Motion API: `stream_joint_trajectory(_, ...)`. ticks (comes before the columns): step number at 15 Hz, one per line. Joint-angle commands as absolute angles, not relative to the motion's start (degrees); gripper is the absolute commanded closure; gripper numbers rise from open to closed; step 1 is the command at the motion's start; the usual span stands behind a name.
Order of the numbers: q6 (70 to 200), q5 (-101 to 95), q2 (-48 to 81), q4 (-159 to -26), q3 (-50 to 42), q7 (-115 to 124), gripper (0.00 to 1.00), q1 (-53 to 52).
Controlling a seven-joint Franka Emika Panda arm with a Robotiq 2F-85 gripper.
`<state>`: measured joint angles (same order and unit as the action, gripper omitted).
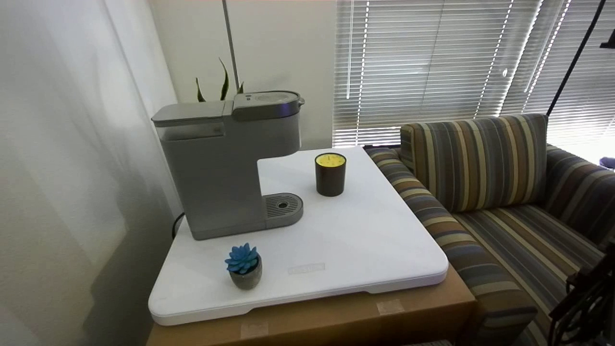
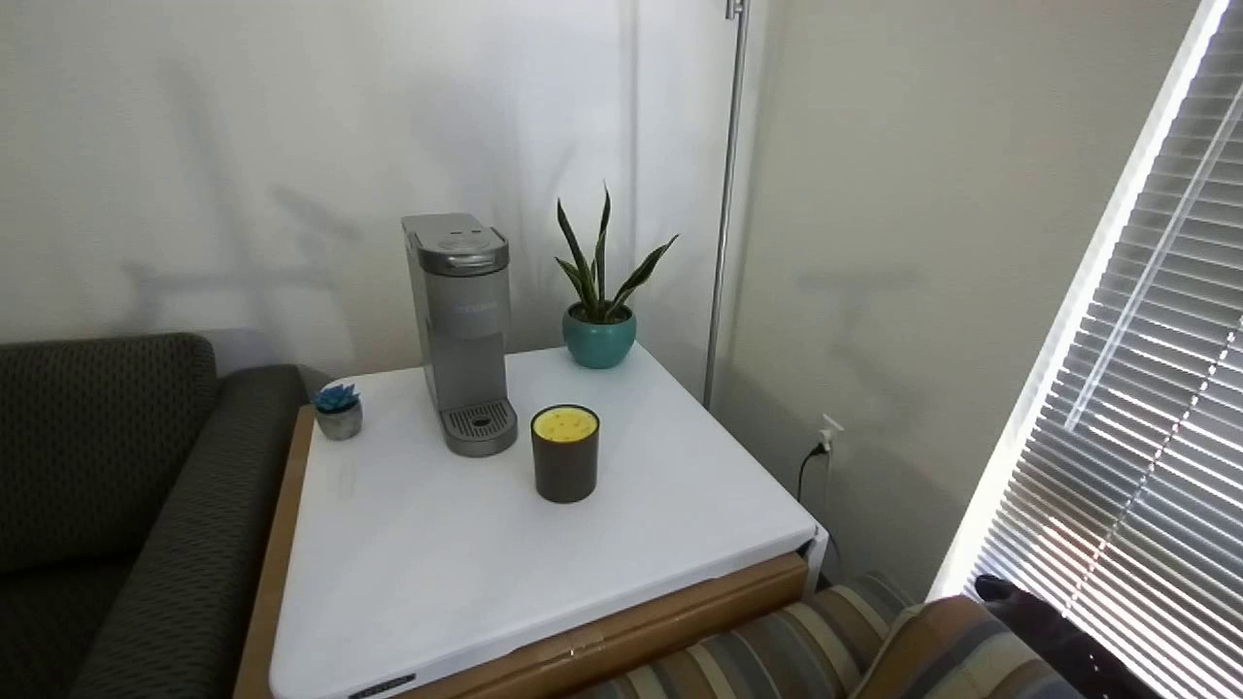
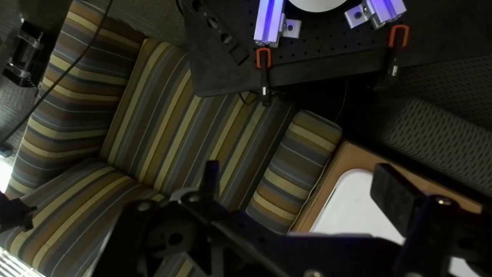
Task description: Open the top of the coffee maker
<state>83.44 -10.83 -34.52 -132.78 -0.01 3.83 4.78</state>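
Observation:
The grey boxy coffee maker [image 1: 216, 178] stands upright on the white table near the wall in an exterior view, and it also shows in an exterior view [image 2: 464, 340]. Its top [image 1: 269, 99] lies flat and closed on the head, with a rounded front edge; the top also shows in an exterior view [image 2: 464, 239]. My gripper [image 3: 299, 182] is open and empty in the wrist view, its two black fingers wide apart. It is away from the coffee maker, which is out of the wrist view. The gripper cannot be made out clearly in either exterior view.
A dark candle jar [image 1: 330, 175] stands by the drip base. A small blue succulent pot [image 1: 245, 269] sits near the table edge. A teal plant pot [image 2: 599, 337] is behind the machine. A striped couch [image 1: 475, 192] adjoins the white table [image 1: 365, 240].

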Motion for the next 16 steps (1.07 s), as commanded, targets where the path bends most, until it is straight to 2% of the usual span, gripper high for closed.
stream_joint_trajectory(1,83.27,-11.03,-34.48,-132.66,-0.52,4.13,0.00,4.08)
stream_joint_trajectory(12,83.59,-11.69,-34.59,-132.76,0.02,4.76,0.00,4.03)
stream_joint_trajectory(16,84.80,-13.10,-30.61,-130.52,1.66,5.84,0.00,3.44)
